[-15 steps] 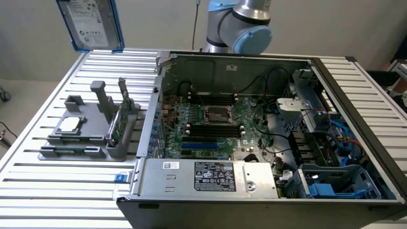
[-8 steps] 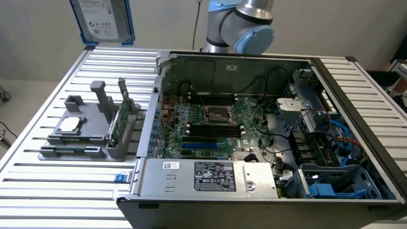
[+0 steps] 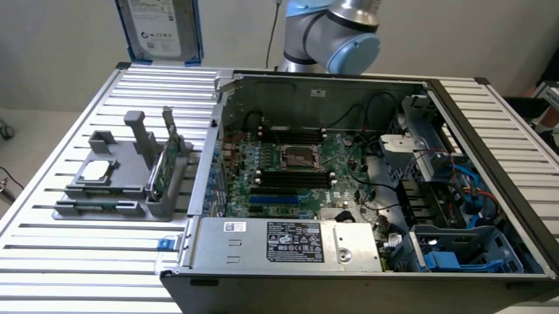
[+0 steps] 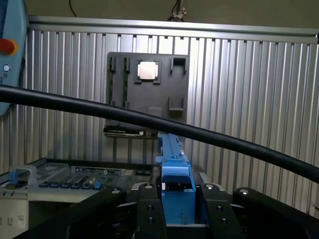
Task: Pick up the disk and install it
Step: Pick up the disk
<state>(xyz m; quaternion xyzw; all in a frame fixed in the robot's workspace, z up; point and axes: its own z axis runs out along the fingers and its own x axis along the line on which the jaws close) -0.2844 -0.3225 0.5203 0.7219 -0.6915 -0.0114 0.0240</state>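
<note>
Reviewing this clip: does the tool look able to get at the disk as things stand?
Yes, it seems so: the tool sits closed on the blue frame of the disk, with nothing between them.

Labels on the disk (image 3: 160, 29) and power supply (image 3: 295, 241) are unreadable.

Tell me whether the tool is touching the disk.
Touching: the wrist view shows the disk edge-on, clamped between the black fingers of the tool.

holder (image 3: 131, 199) with chip (image 3: 96, 171) on table (image 3: 78, 275) at the exterior view's left of the case (image 3: 349, 88), disk (image 3: 162, 29) behind the holder
</note>
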